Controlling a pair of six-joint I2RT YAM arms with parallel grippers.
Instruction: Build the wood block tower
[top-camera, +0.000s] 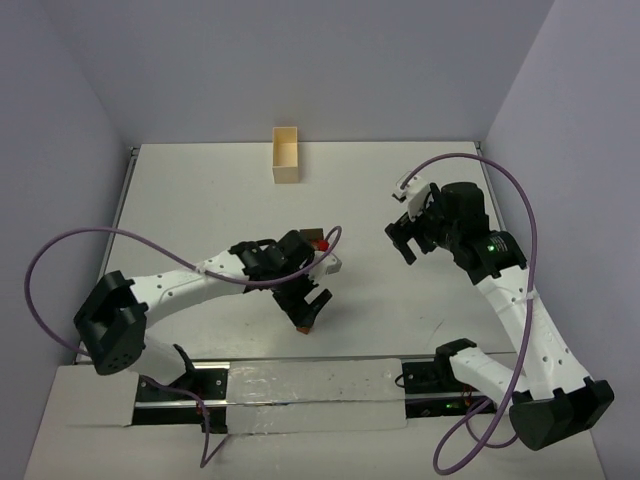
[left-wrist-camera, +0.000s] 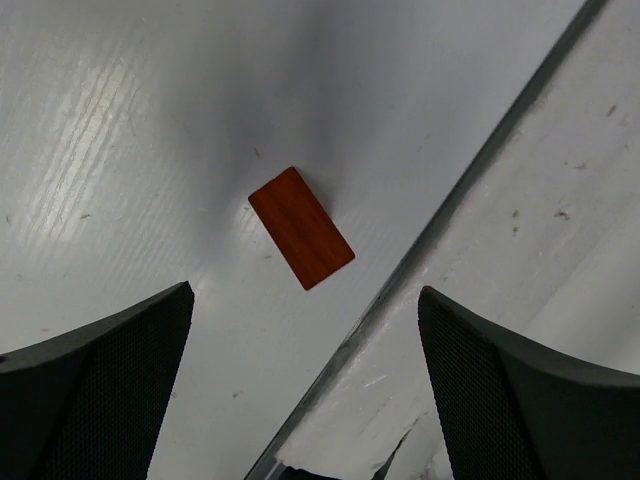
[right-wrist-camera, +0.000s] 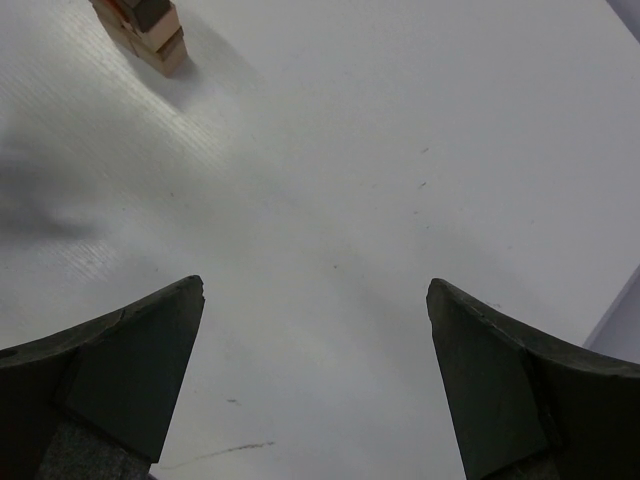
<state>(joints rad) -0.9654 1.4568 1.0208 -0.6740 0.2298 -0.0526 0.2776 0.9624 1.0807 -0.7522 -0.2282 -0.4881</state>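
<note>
Space shows between both pairs of fingers. We see the left gripper (top-camera: 308, 303) spread wide and holding nothing; it hangs over the white table (top-camera: 200, 200), near the front edge. Right under it lies a small reddish-brown rectangular wooden block (left-wrist-camera: 301, 227), flat on the surface and touched by neither black finger (left-wrist-camera: 100, 390). In the left wrist view the block sits near a grey seam (left-wrist-camera: 470, 190) that crosses the table diagonally. The right gripper (top-camera: 412, 238) hovers over the right side of the table, its jaws equally wide, nothing between them. Through its wrist camera we make out a small stack of light tan wooden pieces (right-wrist-camera: 150, 35) at the picture's top edge, with something reddish and dark on it that we cannot identify. A pale rectangular wooden box (top-camera: 286, 155) stands at the far side, well apart from both arms.
</note>
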